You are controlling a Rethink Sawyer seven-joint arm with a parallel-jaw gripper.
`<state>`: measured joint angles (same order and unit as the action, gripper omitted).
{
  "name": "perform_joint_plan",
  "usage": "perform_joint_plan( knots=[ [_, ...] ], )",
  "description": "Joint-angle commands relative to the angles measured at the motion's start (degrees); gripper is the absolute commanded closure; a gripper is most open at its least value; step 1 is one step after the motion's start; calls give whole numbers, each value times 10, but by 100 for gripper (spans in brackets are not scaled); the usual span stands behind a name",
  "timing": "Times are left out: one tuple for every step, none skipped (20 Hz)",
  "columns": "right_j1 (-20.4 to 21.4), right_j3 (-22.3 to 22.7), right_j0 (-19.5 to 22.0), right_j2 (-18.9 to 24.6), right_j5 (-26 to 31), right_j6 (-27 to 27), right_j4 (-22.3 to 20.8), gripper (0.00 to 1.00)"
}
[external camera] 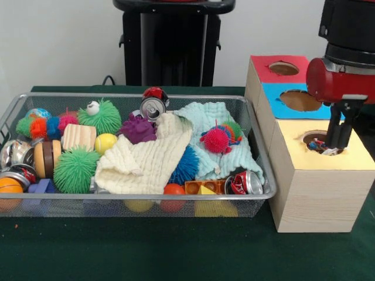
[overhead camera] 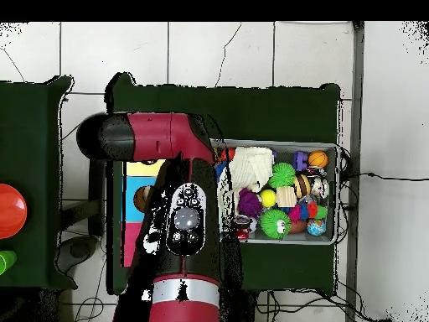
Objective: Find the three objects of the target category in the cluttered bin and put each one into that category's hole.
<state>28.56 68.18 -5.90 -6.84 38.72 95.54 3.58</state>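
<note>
Silver wire mesh forms the large shallow bin (external camera: 12,114) with its rounded metal rim, on the table. It holds a cream waffle-weave cloth (external camera: 146,161), a pale mint cloth (external camera: 214,126), green spiky rubber balls (external camera: 76,170), a purple spiky ball (external camera: 139,129), a pink spiky ball (external camera: 217,140), a crushed red drink can (external camera: 246,182) and a small yellow ball (external camera: 105,142); none of the spotted white wads shows among them. Beside it stands the pale wooden box (external camera: 304,199) with the yellow top, whose round hole (external camera: 310,138) shows a crumpled spotted white wad (external camera: 319,145) inside. Behind are the blue-topped (external camera: 275,96) and red-topped (external camera: 263,64) sections. The red and black arm (external camera: 340,79) reaches straight down, its dark gripper (external camera: 338,137) lowered into the yellow hole; its fingers are closed.
</note>
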Motion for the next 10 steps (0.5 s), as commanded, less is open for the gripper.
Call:
perform_joint_plan(
  knots=[
    [-20,51,18,61,15,102,39,100],
    [-25,46,17,63,30,104,46,100],
    [-27,44,18,65,56,98,50,100],
    [-38,33,16,65,98,97,54,100],
    [-46,21,15,62,136,95,54,100],
    [-55,7,14,60,180,90,52,100],
    [-63,-8,13,55,220,90,50,100],
    [-73,-26,8,46,259,92,43,100],
    [-81,-39,9,45,288,95,44,100],
    [-90,-53,8,42,313,98,40,100]
  ],
)
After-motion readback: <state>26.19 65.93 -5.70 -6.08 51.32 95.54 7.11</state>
